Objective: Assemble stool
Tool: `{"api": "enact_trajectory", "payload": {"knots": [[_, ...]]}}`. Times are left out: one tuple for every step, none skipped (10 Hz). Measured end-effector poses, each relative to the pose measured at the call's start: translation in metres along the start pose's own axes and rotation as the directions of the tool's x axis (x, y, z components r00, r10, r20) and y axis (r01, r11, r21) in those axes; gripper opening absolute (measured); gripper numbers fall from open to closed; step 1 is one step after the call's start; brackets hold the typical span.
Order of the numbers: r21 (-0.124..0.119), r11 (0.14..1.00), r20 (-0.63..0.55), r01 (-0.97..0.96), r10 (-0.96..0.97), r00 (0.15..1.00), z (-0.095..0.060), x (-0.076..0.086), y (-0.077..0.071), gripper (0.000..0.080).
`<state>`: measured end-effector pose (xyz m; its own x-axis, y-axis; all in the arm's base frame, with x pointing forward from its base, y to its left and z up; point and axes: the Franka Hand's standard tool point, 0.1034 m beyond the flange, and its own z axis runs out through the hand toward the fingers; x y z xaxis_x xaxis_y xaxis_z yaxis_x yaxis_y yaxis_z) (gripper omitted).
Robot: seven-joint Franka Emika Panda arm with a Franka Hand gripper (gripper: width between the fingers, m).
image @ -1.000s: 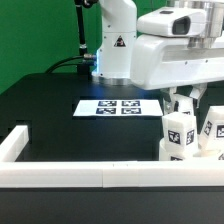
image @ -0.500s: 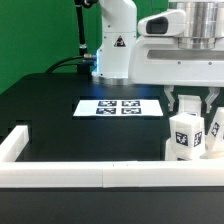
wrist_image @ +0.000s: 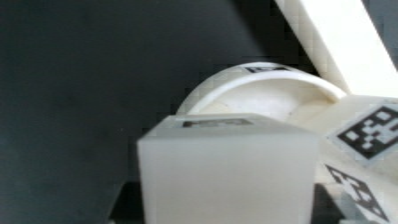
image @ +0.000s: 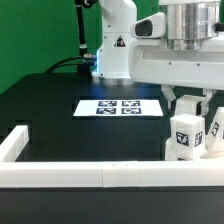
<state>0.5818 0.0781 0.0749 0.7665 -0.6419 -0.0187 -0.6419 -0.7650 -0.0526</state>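
My gripper (image: 189, 108) is shut on a white blocky stool leg (image: 186, 136) with a black-and-white tag, holding it upright at the exterior view's right, just behind another tagged leg. A third leg (image: 216, 126) stands close beside it at the right edge. In the wrist view the held leg (wrist_image: 228, 165) fills the foreground between my dark fingers. Beyond it lies the round white seat (wrist_image: 263, 95), with a tagged leg (wrist_image: 366, 132) next to it. In the exterior view the seat is mostly hidden behind the leg in front.
The long white border rail (image: 80, 178) runs along the front and turns back at the left corner (image: 14, 146); it also shows in the wrist view (wrist_image: 338, 40). The marker board (image: 120, 107) lies flat mid-table. The robot base (image: 114, 50) stands behind it.
My gripper has carried the leg a little toward the exterior view's right and turned a lot at the wrist. The leg stays gripped. The other legs and the seat have also shifted a little to the right.
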Motion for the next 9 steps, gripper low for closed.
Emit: {"api": "enact_trajectory", "payload": {"knots": [[0.005,0.997,0.001,-0.077,0.077,0.997,0.0003,0.0005,-0.0003,0.0337],[0.019,0.971,0.007,-0.240,0.240,0.971,0.0006,0.0018,-0.0005,0.0337],[0.029,0.930,0.018,-0.368,0.367,0.930,0.0009,0.0023,-0.0003,0.0337],[0.035,0.886,0.025,-0.461,0.461,0.887,0.0014,0.0020,-0.0004,0.0337],[0.050,0.813,0.032,-0.580,0.580,0.814,0.0019,0.0014,-0.0008,0.0337],[0.082,0.664,0.060,-0.743,0.741,0.669,0.0027,-0.0003,-0.0014,0.0337],[0.090,0.576,0.088,-0.812,0.808,0.583,0.0029,-0.0004,-0.0018,0.0337],[0.099,0.471,0.117,-0.877,0.870,0.480,0.0035,-0.0001,-0.0014,0.0337],[0.103,0.333,0.140,-0.937,0.928,0.345,0.0039,-0.0002,-0.0023,0.0337]]}}
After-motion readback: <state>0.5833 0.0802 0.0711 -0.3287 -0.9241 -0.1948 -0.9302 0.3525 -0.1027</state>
